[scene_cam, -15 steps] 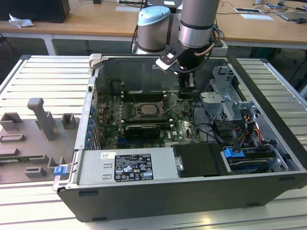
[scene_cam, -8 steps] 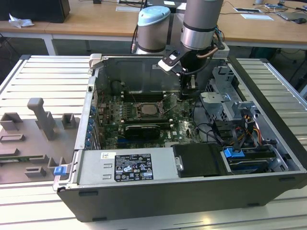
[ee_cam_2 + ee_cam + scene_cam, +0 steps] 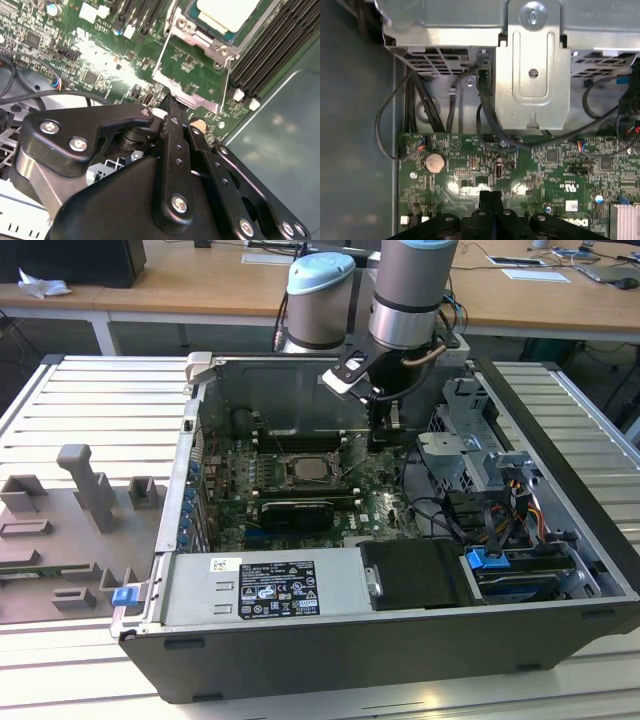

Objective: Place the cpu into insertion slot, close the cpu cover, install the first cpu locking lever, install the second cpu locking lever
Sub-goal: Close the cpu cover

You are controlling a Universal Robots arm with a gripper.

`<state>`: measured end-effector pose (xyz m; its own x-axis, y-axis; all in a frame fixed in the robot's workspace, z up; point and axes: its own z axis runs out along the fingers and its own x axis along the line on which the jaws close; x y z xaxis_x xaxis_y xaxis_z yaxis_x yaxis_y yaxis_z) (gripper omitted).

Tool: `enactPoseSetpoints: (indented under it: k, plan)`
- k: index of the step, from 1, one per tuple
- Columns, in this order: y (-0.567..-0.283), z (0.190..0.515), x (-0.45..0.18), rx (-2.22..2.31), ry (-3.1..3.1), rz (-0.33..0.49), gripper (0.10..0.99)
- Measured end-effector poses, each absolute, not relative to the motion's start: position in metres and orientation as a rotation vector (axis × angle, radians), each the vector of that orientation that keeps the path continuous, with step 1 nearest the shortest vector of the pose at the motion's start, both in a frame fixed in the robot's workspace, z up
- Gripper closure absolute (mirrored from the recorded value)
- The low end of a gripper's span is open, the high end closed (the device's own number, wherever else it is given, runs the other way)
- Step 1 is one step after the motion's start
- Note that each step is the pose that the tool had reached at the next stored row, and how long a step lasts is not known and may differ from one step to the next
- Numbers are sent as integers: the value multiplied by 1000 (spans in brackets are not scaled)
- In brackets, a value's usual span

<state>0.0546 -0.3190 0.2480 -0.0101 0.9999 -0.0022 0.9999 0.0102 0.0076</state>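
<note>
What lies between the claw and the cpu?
In the second wrist view, the cpu cover, lying open over green board, sits between the claw and the cpu.

The exterior view looks down from high up, a little way off, at the open computer case (image 3: 300, 660) on the table (image 3: 90, 400). Both wrist views sit close above the green motherboard (image 3: 545, 160) and look past the tool (image 3: 490, 197). The second wrist view faces the cpu (image 3: 227, 12). The first wrist view faces the metal drive cage (image 3: 532, 75).
</note>
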Motion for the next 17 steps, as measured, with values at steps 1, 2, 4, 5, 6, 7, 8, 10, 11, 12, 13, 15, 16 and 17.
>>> enactPoseSetpoints:
  k: [1, 2, 4, 5, 6, 7, 8, 10, 11, 12, 13, 15, 16, 17]
  plan:
    - [-319, 248, 52, 2205, 2228, 6, 980]
    - [-319, 248, 50, 2205, 2228, 6, 980]
    - [-319, 248, 47, 2205, 2228, 6, 980]
    - [-319, 248, 46, 2205, 2228, 6, 980]
    - [-319, 248, 46, 2205, 2229, 6, 980]
    - [-319, 248, 46, 2204, 2229, 6, 980]
    - [-319, 248, 45, 2204, 2229, 6, 980]
    - [-319, 248, 45, 2204, 2229, 6, 980]
    - [-319, 248, 45, 2204, 2229, 6, 980]
    - [-319, 248, 44, 2205, 2229, 6, 980]
    - [-319, 248, 43, 2204, 2229, 6, 980]
    - [-319, 248, 41, 2204, 2229, 6, 980]
    - [-319, 248, 40, 2204, 2229, 6, 980]
    - [-319, 248, 39, 2204, 2229, 6, 980]
